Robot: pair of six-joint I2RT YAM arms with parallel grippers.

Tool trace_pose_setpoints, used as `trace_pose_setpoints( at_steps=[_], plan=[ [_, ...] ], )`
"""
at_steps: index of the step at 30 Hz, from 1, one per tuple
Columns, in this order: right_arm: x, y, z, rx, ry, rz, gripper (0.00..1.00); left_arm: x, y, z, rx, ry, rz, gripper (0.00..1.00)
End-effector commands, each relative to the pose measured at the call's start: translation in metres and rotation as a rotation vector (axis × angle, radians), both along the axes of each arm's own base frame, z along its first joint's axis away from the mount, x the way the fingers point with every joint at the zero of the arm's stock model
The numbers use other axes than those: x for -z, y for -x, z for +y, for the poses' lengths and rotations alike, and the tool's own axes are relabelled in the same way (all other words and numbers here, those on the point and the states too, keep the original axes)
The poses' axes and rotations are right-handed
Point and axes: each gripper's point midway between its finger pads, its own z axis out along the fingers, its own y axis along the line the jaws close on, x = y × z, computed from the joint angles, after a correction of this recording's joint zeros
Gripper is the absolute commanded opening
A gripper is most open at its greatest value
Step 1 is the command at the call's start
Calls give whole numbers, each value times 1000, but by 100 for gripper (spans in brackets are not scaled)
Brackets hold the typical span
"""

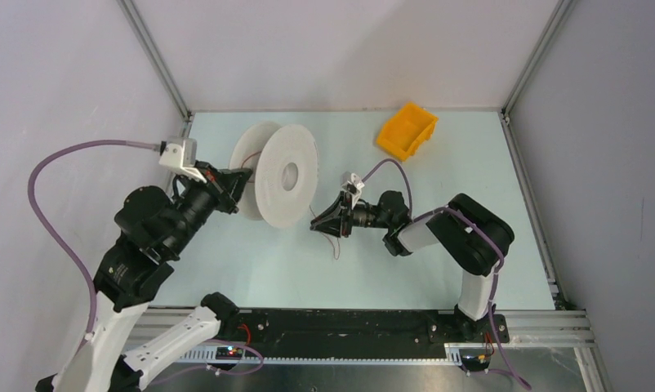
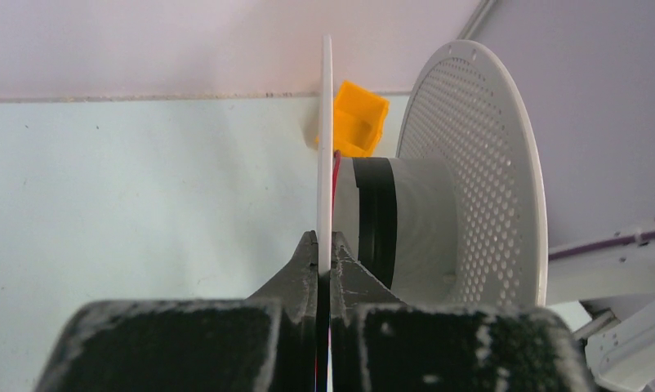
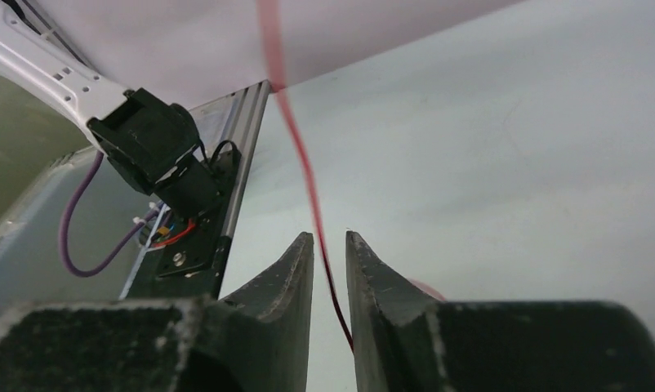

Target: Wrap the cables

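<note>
Fingers of the right gripper (image 3: 330, 245) are seen narrowly apart, with one red wire (image 3: 304, 155) running loose between them toward 12 o'clock, probably being guided for winding. One spool (image 1: 285, 175), at 10 o'clock from that gripper, is steadied upright by the left gripper (image 2: 325, 245), which is clamped on one of its two flanges. One orange bin (image 1: 407, 131) is seen at 2 o'clock from the spool.

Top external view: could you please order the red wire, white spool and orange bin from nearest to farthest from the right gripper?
1. Red wire, at the right gripper.
2. White spool, to its left.
3. Orange bin, far edge, right.
</note>
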Motion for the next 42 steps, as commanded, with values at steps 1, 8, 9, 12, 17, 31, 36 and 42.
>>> trace_pose_setpoints(
  at_steps=[1, 8, 9, 12, 17, 31, 36, 42],
  plan=[
    [-2, 8, -3, 23, -42, 63, 23, -76, -1, 13, -67, 170, -168, 0],
    [13, -13, -14, 189, 126, 106, 11, -127, -1, 28, -131, 180, -265, 0],
    [19, -22, -21, 257, 175, 110, 10, -132, 0, 32, -146, 174, -280, 0],
    [30, -56, -49, 484, 264, 152, 11, -134, -4, 42, -203, 152, -289, 0],
    [53, -96, -126, 845, 374, 393, 14, -124, -10, 52, -268, 113, -278, 0],
    [-70, -34, -76, 372, 83, -166, 47, -94, -16, 2, -47, 107, -198, 0],
    [-91, -27, -55, 279, -44, -340, 60, -82, -10, -15, 42, 137, -154, 0],
    [-98, -37, -37, 230, -138, -441, 63, -78, -4, -19, 80, 153, -145, 0]
  ],
)
